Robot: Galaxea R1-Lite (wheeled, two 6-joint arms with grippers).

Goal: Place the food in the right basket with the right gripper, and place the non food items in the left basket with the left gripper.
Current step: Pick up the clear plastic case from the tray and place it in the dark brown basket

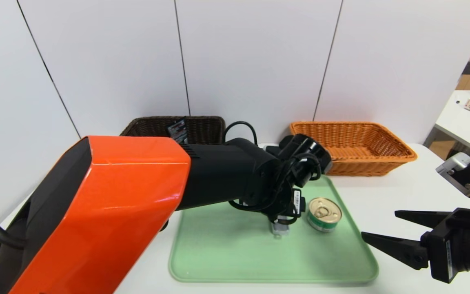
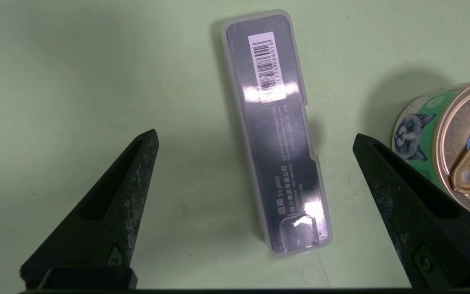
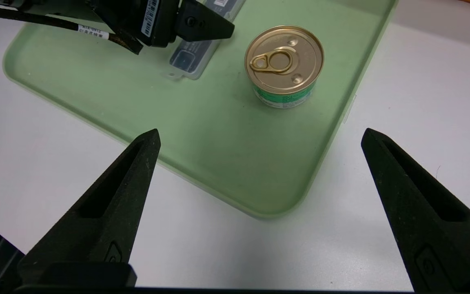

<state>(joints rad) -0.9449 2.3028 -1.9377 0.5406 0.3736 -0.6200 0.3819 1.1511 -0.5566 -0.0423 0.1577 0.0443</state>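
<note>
A clear plastic case (image 2: pixel 276 134) with a dark insert and a barcode label lies flat on the green tray (image 1: pixel 227 253). My left gripper (image 2: pixel 255 134) hovers just above it, open, one finger on each side of the case and touching nothing. Beside the case stands a gold-lidded can of cat food (image 1: pixel 324 214) (image 2: pixel 455 143) (image 3: pixel 284 61). My right gripper (image 1: pixel 379 223) (image 3: pixel 260 130) is open and empty over the white table, off the tray's near right corner. The dark brown left basket (image 1: pixel 206 130) and the orange right basket (image 1: pixel 333 123) stand behind the tray.
A dark packet (image 1: pixel 177 130) leans inside the brown basket. The left arm's orange link (image 1: pixel 96 212) hides the table's left side. A second table (image 1: pixel 463 118) with boxes stands at the far right. White wall panels close the back.
</note>
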